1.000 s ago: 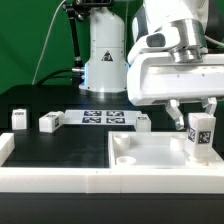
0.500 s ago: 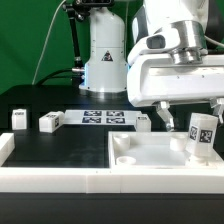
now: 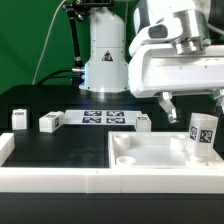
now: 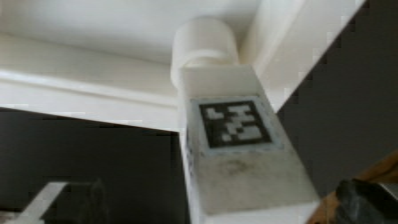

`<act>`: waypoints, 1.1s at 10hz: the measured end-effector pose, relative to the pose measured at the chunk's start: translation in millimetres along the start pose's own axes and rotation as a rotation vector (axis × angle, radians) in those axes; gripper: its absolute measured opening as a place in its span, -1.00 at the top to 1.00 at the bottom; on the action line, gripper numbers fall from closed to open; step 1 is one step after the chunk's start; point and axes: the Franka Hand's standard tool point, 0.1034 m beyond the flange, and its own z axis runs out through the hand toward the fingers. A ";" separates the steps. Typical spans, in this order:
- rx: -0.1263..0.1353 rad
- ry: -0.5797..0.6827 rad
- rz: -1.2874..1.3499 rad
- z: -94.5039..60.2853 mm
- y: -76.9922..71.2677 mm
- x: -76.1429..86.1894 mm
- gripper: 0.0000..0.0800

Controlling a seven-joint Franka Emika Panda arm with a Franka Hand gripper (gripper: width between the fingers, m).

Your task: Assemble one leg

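A leg [image 3: 202,135], a white post with a black-and-white tag, stands slightly tilted in the near corner recess of the white square panel [image 3: 150,152] at the exterior view's right. My gripper [image 3: 193,104] is open just above it, and its two fingers are spread wide on either side of the leg's top without touching it. In the wrist view the leg [image 4: 231,125] fills the middle, its round peg resting against the panel [image 4: 71,80]. The dark fingertips [image 4: 45,203] show at the frame's lower corners, apart from the leg.
Three more legs lie on the black table at the back: two [image 3: 20,120] [image 3: 48,122] at the exterior view's left and one [image 3: 143,122] by the panel. The marker board [image 3: 105,117] lies between them. A white rail [image 3: 50,178] runs along the front. The arm's base [image 3: 105,55] stands behind.
The gripper has let go of the leg, opened wide and risen. The leg stays standing in the panel's corner recess, slightly more tilted.
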 end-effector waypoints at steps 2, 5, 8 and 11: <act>0.003 -0.006 0.004 -1.2 1.0 7.5 -0.62; 0.058 -0.269 0.045 8.3 -3.2 7.0 -0.62; 0.102 -0.506 0.063 9.8 -1.9 -2.8 -0.62; 0.092 -0.462 0.067 17.6 1.5 -0.3 -0.50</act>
